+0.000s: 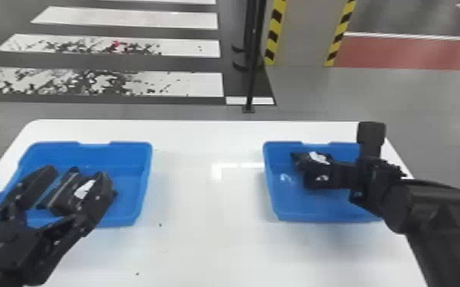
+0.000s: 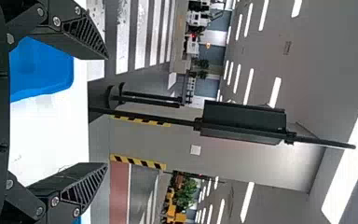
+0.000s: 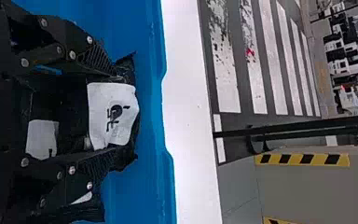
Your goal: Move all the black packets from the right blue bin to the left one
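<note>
Within L bin (image 1: 147,171), R bin (image 1: 298,210): blk pkts (image 1: 319,158).

And here's the room: a white table (image 1: 210,248) stands up front on a grey floor (image 1: 386,99), and beyond it run broad white stripes (image 1: 187,84), the nearer ones blotched dark. There's a slim black pole (image 1: 254,72), then a pale pillar (image 1: 303,34) edged in yellow-and-black tape (image 1: 275,34)! Red flooring (image 1: 412,51) lies right; overhead, bright strip lights (image 2: 249,86), with greenery (image 2: 185,193) far off.
</note>
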`<state>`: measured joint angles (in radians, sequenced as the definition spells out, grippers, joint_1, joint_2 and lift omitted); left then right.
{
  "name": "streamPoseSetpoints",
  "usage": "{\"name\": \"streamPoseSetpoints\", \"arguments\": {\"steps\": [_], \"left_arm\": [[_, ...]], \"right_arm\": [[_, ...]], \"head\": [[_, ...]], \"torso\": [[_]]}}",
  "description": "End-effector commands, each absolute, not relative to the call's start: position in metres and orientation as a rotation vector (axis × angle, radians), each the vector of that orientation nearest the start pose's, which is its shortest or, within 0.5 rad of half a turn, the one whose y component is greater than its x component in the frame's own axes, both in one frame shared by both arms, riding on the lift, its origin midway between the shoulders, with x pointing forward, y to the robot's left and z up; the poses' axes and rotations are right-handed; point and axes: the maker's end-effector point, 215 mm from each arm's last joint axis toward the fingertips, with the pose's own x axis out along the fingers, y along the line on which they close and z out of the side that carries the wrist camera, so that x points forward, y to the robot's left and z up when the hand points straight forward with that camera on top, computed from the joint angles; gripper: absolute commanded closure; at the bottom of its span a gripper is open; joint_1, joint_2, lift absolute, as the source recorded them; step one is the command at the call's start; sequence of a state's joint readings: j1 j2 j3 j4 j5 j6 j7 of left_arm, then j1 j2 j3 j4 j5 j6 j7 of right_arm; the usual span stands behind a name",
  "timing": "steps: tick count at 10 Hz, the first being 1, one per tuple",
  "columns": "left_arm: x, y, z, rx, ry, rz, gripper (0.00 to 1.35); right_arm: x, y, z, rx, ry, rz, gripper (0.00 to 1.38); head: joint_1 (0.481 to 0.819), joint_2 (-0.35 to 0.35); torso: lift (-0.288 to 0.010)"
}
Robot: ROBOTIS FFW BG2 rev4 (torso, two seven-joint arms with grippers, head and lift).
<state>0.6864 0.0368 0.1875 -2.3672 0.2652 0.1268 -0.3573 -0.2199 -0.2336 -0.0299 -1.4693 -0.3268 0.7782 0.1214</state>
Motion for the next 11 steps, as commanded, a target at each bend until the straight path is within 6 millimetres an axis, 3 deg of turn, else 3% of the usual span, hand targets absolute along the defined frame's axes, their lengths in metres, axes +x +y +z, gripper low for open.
{"name": "streamPoseSetpoints", "arguments": {"steps": [1,3,5,8,11], "left_arm": [[0.391,0.231,-0.259,-0.116,-0.025,-0.266,0.23],[0.390,0.232,-0.254,-0.117,-0.046,-0.263,0.23],[0.391,0.233,-0.254,-0.123,-0.049,-0.262,0.23],[0.390,0.234,-0.250,-0.122,-0.070,-0.259,0.23],[0.391,0.223,-0.235,-0.140,-0.118,-0.283,0.23]], "right_arm": [[0.595,-0.272,-0.451,0.164,0.603,0.139,1.15],[0.582,-0.262,-0.424,0.173,0.533,0.162,1.16],[0.569,-0.260,-0.413,0.221,0.501,0.177,1.16],[0.536,-0.221,-0.360,0.411,0.376,0.334,1.16],[0.530,-0.184,-0.294,0.616,0.231,0.572,1.16]], "head": [[0.695,-0.064],[0.695,-0.044],[0.695,-0.036],[0.695,-0.009],[0.695,0.038]], "torso": [[-0.140],[-0.140],[-0.140],[-0.140],[-0.140]]}}
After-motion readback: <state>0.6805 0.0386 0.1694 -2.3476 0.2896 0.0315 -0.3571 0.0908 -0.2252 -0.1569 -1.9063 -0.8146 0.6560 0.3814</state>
